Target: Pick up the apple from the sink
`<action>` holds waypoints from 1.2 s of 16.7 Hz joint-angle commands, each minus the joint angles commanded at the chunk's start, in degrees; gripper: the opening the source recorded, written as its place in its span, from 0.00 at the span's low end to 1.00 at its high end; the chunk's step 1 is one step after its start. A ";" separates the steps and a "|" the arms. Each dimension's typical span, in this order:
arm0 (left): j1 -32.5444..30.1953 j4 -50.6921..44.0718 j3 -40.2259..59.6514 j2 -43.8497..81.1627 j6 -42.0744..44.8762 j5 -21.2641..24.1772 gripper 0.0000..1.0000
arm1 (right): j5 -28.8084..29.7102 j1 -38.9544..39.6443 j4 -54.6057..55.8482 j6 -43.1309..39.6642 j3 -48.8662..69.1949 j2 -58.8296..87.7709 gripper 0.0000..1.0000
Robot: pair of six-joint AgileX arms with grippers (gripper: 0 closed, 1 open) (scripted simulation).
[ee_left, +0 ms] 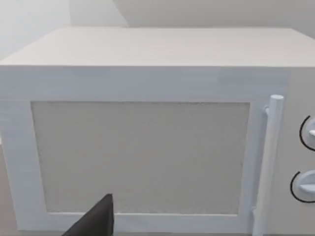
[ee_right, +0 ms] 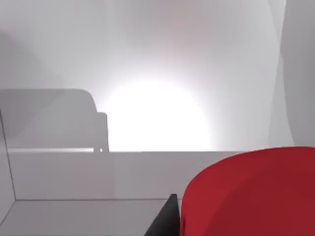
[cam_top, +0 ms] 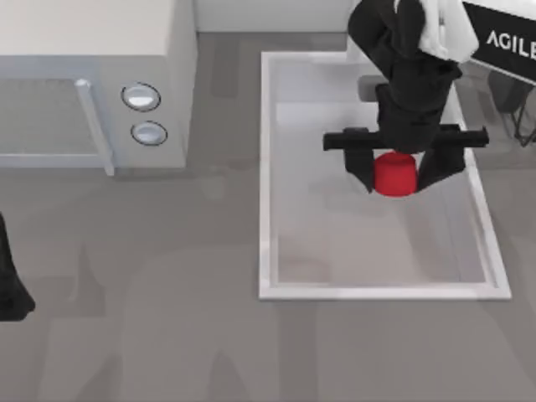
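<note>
A: Top view: where is the apple?
B: In the sink, right between the right pincer fingers, which are spread around it.
A: And the left pincer?
B: Well away at the table's left edge; can't tell its state.

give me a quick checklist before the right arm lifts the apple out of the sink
1. Right gripper straddles the apple, a finger on each side: ok.
2. Fingers firmly clamped on the apple: cannot tell.
3. Apple inside the sink, away from its walls: ok.
4. Apple sits close in the right wrist view, so the gripper is low enough: ok.
5. Left gripper parked at the table's left edge, facing the microwave, out of the way: ok.
</note>
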 joint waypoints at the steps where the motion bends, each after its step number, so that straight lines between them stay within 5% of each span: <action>1: 0.00 0.00 0.00 0.00 0.00 0.00 1.00 | -0.01 -0.05 -4.37 -0.06 2.98 -1.10 0.00; 6: 0.00 0.00 0.00 0.00 0.00 0.00 1.00 | -0.07 -0.32 -18.45 -0.38 13.85 -5.80 0.00; 14: 0.00 0.00 0.00 0.00 0.00 0.00 1.00 | -0.15 -1.03 -19.44 -1.24 14.21 -6.79 0.00; 20: 0.00 0.00 0.00 0.00 0.00 0.00 1.00 | -0.79 -16.01 -16.07 -15.97 3.23 -13.13 0.00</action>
